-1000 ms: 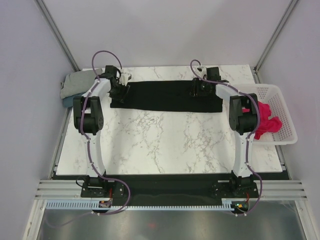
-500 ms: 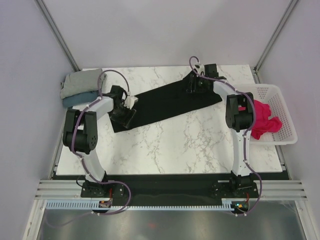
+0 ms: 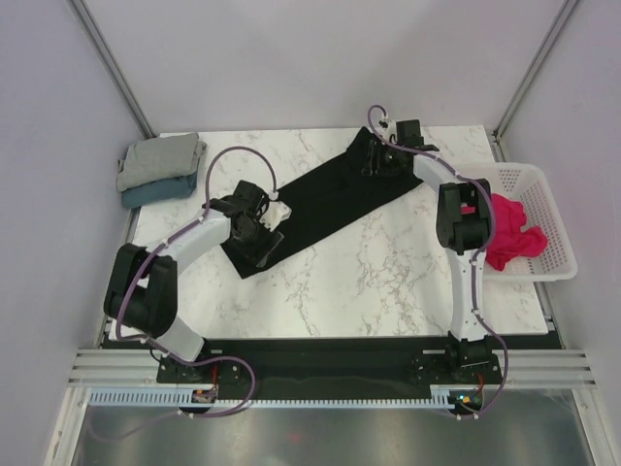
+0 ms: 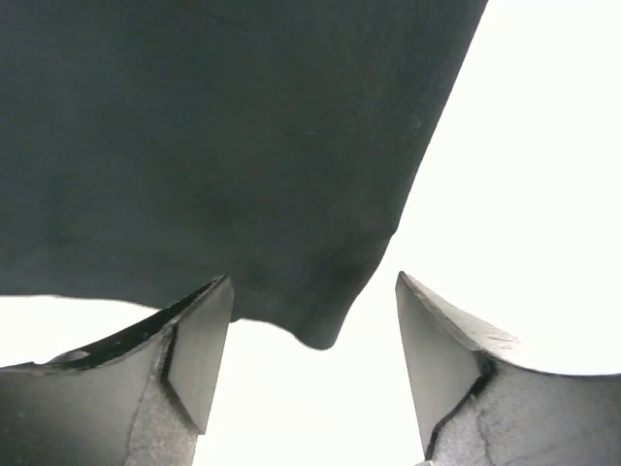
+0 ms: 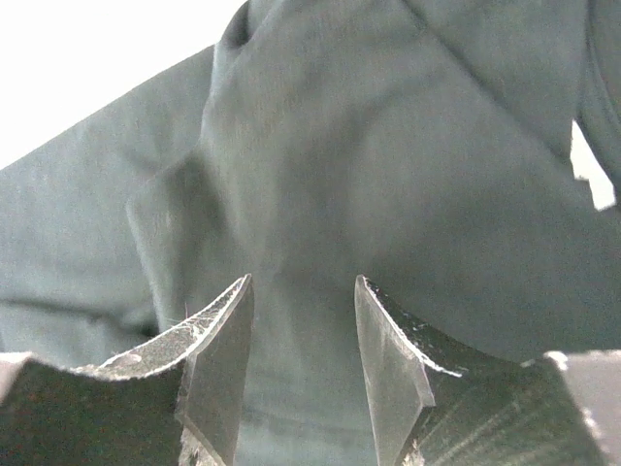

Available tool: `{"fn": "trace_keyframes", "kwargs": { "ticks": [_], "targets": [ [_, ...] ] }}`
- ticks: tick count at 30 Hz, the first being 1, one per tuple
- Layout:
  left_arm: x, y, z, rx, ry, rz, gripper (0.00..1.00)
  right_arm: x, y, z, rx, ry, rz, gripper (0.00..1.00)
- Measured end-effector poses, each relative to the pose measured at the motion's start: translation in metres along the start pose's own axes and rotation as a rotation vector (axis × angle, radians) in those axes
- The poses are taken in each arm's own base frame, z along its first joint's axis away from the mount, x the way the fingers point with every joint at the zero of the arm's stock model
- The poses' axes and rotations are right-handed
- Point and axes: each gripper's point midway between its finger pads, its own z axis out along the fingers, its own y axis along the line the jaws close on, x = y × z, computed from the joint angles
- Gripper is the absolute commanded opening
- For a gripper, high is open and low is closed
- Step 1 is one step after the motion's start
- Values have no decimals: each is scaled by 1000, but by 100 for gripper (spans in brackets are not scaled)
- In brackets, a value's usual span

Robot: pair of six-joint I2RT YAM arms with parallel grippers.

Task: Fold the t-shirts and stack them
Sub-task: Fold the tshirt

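Left arm pose: rises from its base at 7 o'clock, the elbow out over the table's left edge, the forearm angled in toward the centre. The left gripper (image 3: 260, 233) is over the near end of the shirt.
Left gripper: the jaws are wide apart. In the wrist view a corner of dark cloth lies on the table below them, touching neither finger.
Right arm pose: stands up from its base at 5 o'clock, bends at the table's right edge, and the forearm reaches back and left to 1 o'clock.
Right gripper (image 3: 376, 160): low on the far end of the shirt, jaws partly apart, with rumpled cloth showing in the gap.
Shirt in work: the black cloth t-shirt (image 3: 330, 199), folded to a long strip, lies slantwise on the white marbled table (image 3: 369, 282) from 9 o'clock to 1 o'clock.
Stack: the folded grey cloth t-shirt (image 3: 160, 158) lies on top of the folded dusty blue cloth t-shirt (image 3: 155, 191) at 10 o'clock.
Container: the white plastic mesh basket (image 3: 555, 254) sits at 3 o'clock, overhanging the table's right edge.
Contents: the bright pink-red cloth t-shirt (image 3: 509, 233), crumpled, partly behind the right arm.
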Motion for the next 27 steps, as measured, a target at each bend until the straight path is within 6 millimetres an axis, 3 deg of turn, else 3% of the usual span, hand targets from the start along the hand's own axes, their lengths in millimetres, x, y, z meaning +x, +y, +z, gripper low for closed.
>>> {"fn": "trace_keyframes", "kwargs": {
  "ticks": [4,7,9,12,14,17,21,27],
  "targets": [
    [-33,13,-45,-85,-159,31,81,16,7,-40,41,21,1,54],
    [-56,25,-68,-159,-275,65,82,15,20,-75,50,-8,-13,54],
    [-65,35,-69,-207,-306,85,82,11,30,-97,48,-42,-30,54],
    [-66,45,-46,-237,-281,99,82,10,35,-116,55,-86,-50,54],
    [-59,50,-23,-238,-235,100,82,20,33,-118,68,-92,-52,54],
    [-49,56,8,-232,-167,101,81,51,17,-111,115,-51,-28,54],
    [-45,61,23,-238,-139,102,81,90,-3,-103,186,8,22,54],
    [-51,64,26,-248,-157,113,81,88,-19,-84,231,-7,31,54]
  ]
}}
